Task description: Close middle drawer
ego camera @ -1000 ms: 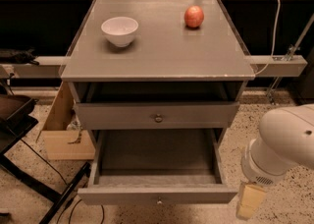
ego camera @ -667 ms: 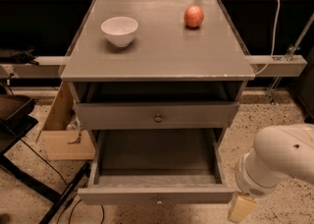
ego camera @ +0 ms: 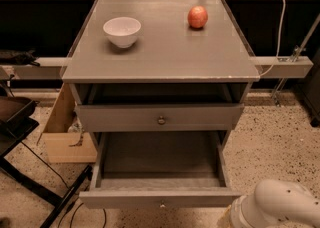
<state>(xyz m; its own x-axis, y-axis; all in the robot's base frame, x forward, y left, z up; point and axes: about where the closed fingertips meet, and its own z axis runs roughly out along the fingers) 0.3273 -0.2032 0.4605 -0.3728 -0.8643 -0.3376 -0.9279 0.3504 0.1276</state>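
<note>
The grey cabinet stands in the middle of the view. The middle drawer is pulled far out toward me, and its deep empty box is open to view. A small round knob sits at the centre of its front. The upper drawer, with its own knob, sits above it, only slightly out. The lowest drawer is hidden beneath. My white arm is at the bottom right, just right of the open drawer's front corner. The gripper hangs at the frame's bottom edge, partly in view.
A white bowl and a red apple stand on the cabinet top. A cardboard box lies on the floor to the left, with a black stand and cables. A grey rail runs behind on the right.
My arm has moved down and a little left toward the open drawer's right front corner. The pale finger seen earlier has dropped to the bottom edge of the frame. The drawers have not moved.
</note>
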